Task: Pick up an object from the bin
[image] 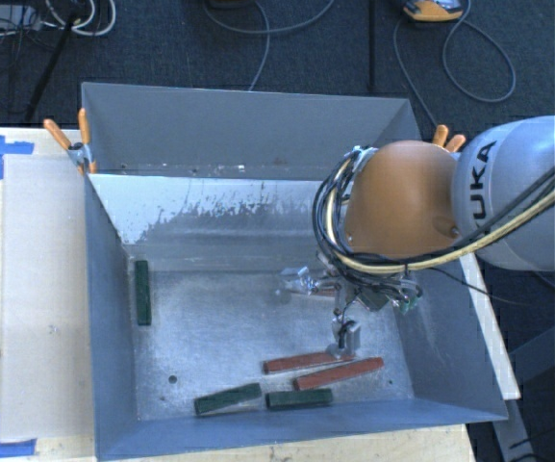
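Scanning from the left, you are seeing one green stick lying along the bin's left wall. A pair of green sticks is lying near the front. Right of them are two reddish-brown sticks, side by side. The gripper is hanging over the right end of the rear one. You cannot tell whether it is open or closed. This is looking like the approach step. Next, it is needing to come down astride that one stick, clear of its neighbour.

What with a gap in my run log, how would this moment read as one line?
gripper: above upper red-brown bar, bin front-right | beside: lower red-brown bar | held: nothing seen | pick: pending
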{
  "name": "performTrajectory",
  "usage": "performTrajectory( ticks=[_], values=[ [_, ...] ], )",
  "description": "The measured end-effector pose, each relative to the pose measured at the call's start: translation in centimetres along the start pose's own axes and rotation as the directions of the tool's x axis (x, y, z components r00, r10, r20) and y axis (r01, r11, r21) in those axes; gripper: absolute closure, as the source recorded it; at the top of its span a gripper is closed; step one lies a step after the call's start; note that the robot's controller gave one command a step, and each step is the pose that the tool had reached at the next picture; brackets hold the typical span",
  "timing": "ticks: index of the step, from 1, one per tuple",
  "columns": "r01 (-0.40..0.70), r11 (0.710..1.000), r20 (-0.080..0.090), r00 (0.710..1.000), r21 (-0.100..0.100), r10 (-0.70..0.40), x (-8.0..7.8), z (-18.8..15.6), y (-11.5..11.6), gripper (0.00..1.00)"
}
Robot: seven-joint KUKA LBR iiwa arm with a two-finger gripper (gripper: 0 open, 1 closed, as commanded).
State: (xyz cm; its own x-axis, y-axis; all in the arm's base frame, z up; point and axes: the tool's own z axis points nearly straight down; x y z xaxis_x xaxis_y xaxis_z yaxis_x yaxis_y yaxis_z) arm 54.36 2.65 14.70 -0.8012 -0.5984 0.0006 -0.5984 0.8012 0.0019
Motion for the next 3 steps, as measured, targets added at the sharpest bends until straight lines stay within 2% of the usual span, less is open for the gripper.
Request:
performTrajectory(
  ticks=[1, 2, 3],
  values=[
    [0.11, 0.994, -0.001, 0.994, 0.001, -0.11, 6.2, 8.0, 1.6, 0.0],
    [0.112, 0.994, 0.003, 0.994, 0.005, -0.112, 5.9, 7.6, 1.6, 1.0],
    [0.094, 0.996, 0.006, 0.996, 0.008, -0.094, 6.5, -8.3, -3.0, 1.0]
  ],
)
